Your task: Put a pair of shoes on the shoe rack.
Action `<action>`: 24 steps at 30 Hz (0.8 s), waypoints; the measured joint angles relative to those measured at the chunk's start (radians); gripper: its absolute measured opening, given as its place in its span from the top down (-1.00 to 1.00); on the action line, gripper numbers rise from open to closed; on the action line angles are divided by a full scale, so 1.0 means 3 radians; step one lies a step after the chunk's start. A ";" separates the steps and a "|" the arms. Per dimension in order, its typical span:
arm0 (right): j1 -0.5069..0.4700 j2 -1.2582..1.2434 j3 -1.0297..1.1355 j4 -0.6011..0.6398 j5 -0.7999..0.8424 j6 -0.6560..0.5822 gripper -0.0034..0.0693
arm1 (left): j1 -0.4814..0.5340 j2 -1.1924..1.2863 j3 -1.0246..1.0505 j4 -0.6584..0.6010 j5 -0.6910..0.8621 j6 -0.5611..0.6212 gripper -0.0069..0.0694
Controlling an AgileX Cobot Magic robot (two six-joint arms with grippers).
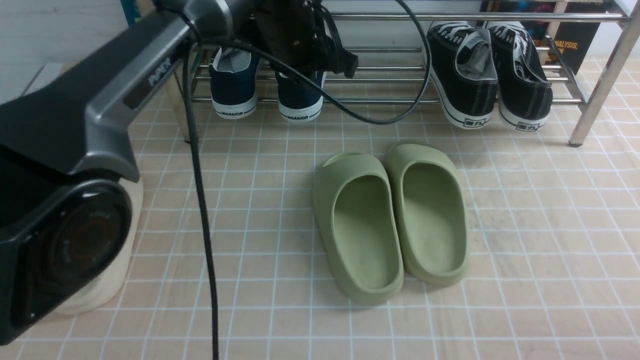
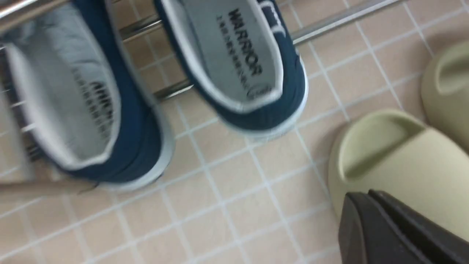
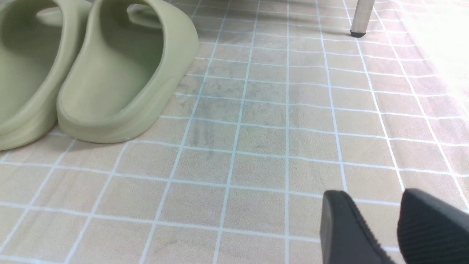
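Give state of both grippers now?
Left gripper: closed, holding nothing.
Right gripper: open, nothing between its fingers.

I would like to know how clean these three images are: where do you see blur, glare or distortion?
Left wrist view: the navy sneaker nearest the edge is soft and its insole print smeared; front view: bright highlights on the rack's bars; right wrist view: the floor washes out pale toward one edge, its grid lines wavy.
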 joint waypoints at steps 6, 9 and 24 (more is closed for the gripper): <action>0.0000 0.0000 0.0000 0.0000 0.0000 0.0000 0.25 | 0.0000 -0.0616 0.0000 -0.0175 0.0195 0.0234 0.75; 0.0000 0.0000 0.0000 0.0000 0.0000 0.0000 0.25 | 0.0000 -0.1059 0.0000 -0.0361 0.0075 0.0357 0.74; 0.0000 0.0000 0.0000 0.0000 0.0000 0.0000 0.25 | 0.0000 -0.3155 0.1731 -0.0449 -0.0976 0.0825 0.71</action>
